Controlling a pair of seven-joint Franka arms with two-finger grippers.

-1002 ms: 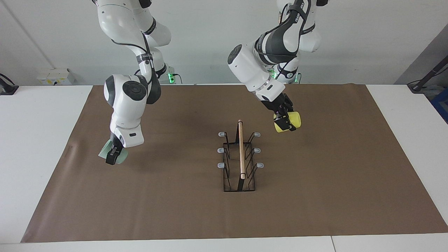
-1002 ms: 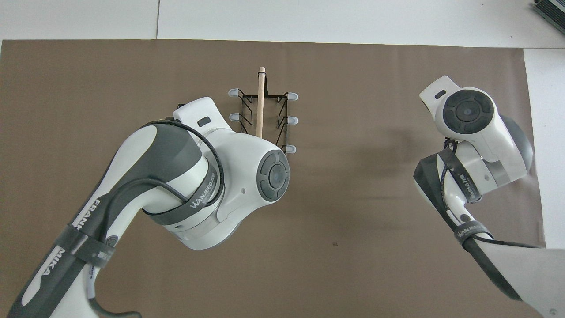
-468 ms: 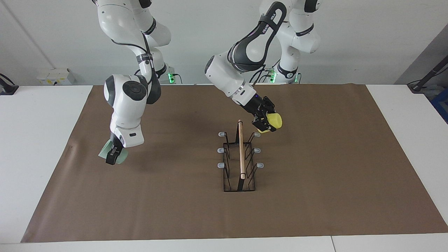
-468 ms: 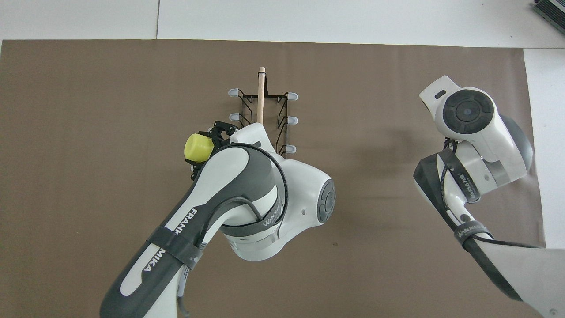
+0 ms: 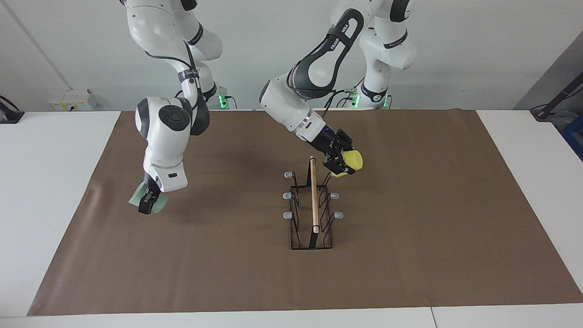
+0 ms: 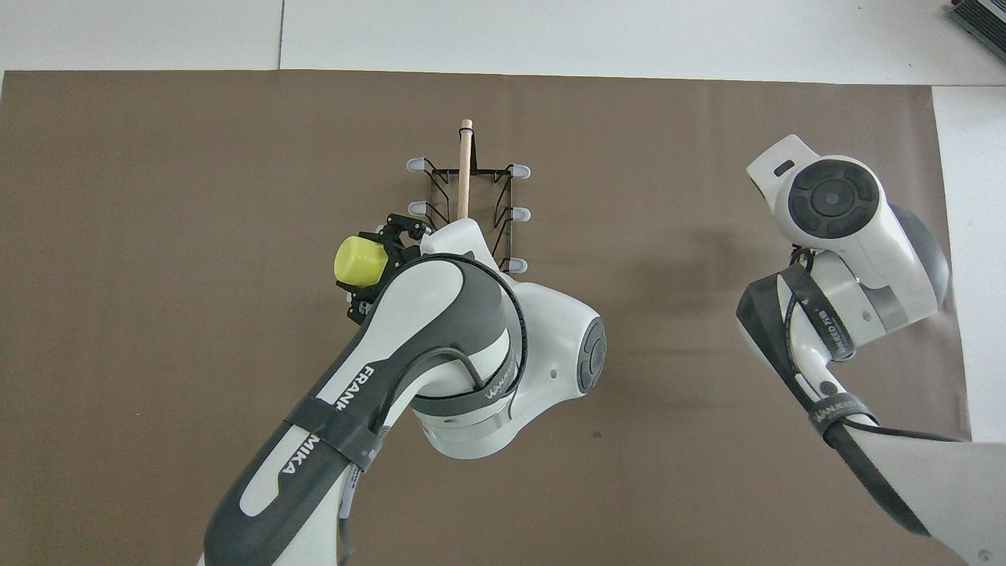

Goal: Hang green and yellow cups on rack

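While reading the facing view from the middle of the rack (image 5: 296,230), find the yellow cup (image 5: 353,160) at about 1 o'clock, up in the air. Seen lying on its side, over the rack's end nearest the robots, just beside the light wooden rod (image 5: 314,196) on the left arm's side. Covers the end prong there; cannot tell whether touching it. Pinched by the left gripper (image 5: 341,167), closed on the cup's wall. In the overhead view, shows at about 8 o'clock from the rack (image 6: 503,216), as a yellow cup (image 6: 357,261) ahead of the left gripper (image 6: 376,263).

Out at 9 o'clock in the facing view, well apart from the rack, find the pale green cup (image 5: 135,197), tilted and low over the brown paper mat (image 5: 410,228), toward the right arm's end of the white table (image 5: 45,182). Gripped by the right gripper (image 5: 146,203), closed on it and pointing down.
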